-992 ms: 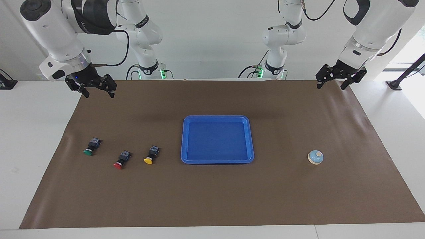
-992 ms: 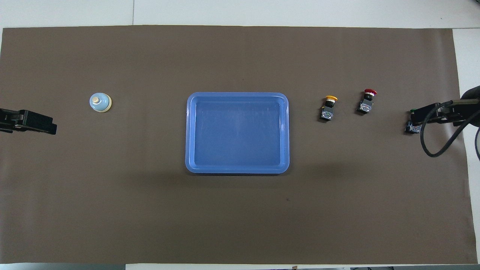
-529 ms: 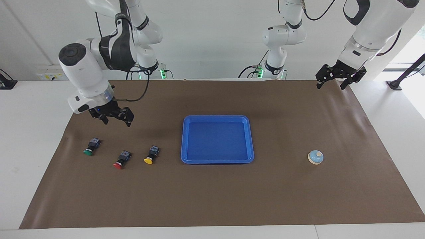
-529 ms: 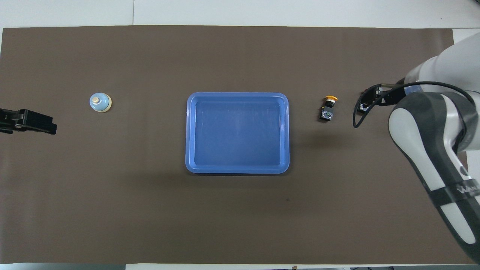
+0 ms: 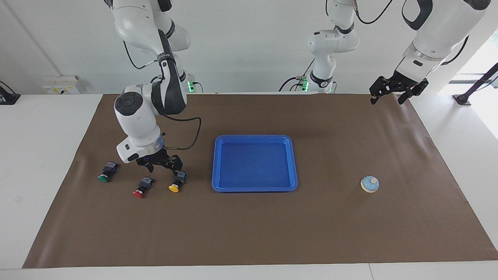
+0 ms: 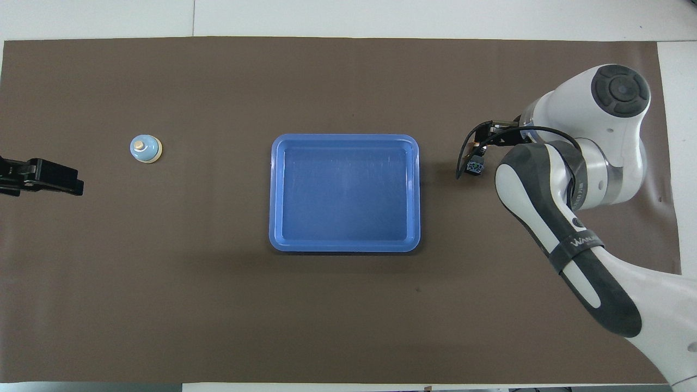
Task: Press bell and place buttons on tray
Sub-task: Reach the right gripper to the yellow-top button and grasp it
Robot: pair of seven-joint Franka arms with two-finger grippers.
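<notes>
The blue tray [image 5: 253, 137] lies mid-table and holds nothing. The three buttons lie in a row toward the right arm's end: green [image 5: 107, 172], red [image 5: 142, 187] and yellow [image 5: 177, 182]. My right gripper [image 5: 163, 167] is open and low over the mat, just above the black bodies of the red and yellow buttons, touching neither that I can see. In the overhead view the right arm hides the red and green buttons, and only the yellow button's body [image 6: 475, 165] shows. The light blue bell [image 5: 369, 184] stands toward the left arm's end. My left gripper [image 5: 391, 93] is open, raised over the middle of the mat's left end, waiting.
A brown mat [image 5: 249, 233] covers the table, with white tabletop [image 5: 39, 155] around it. The right arm's elbow and forearm [image 6: 572, 218] hang over the mat at its own end.
The right arm swung out from the middle of the mat's right edge and came down over the red and yellow buttons. The left arm, the bell, the tray and the buttons have not moved.
</notes>
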